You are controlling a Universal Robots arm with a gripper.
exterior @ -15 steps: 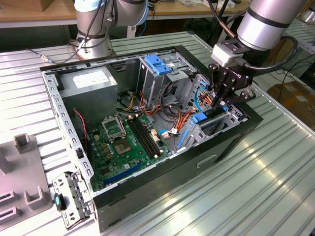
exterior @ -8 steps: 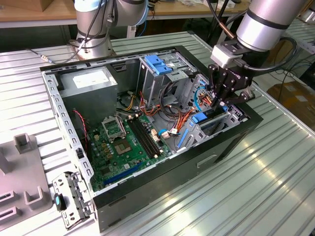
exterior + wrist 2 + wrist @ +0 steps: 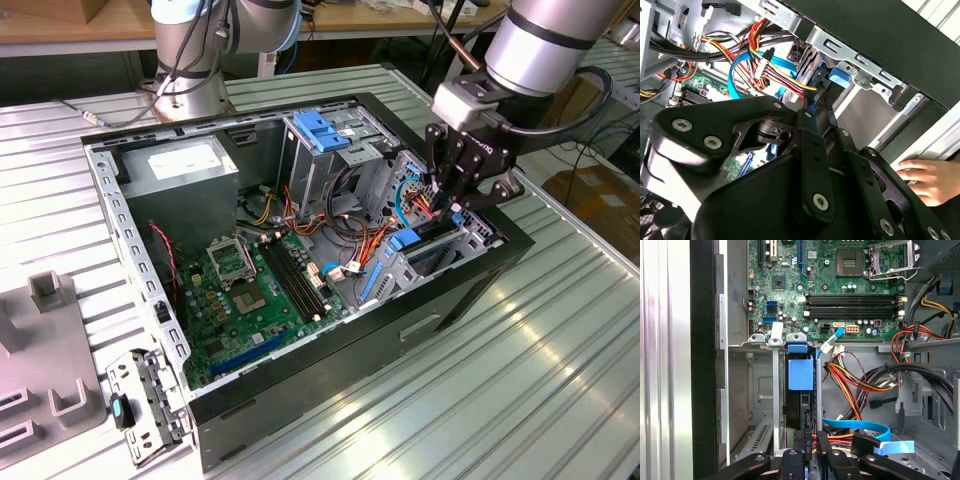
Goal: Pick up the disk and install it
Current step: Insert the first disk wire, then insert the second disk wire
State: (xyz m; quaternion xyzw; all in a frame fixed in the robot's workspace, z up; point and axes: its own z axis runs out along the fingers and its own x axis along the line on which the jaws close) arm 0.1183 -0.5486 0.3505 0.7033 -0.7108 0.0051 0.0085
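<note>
- Now we see our gripper lowered into the open computer case, at about three o'clock in the exterior view.
- Its fingers look drawn narrow around the disk, which stands on edge in the drive bay directly below them.
- Its long axis runs down into the bay, blue rail uppermost.
- A person's hand is beside the case.

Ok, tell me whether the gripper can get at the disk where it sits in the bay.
Probably yes. The gripper is already down at the disk, which stands on edge in the bay; in the first wrist view nothing lies between them, and the cables run off to one side.
</note>
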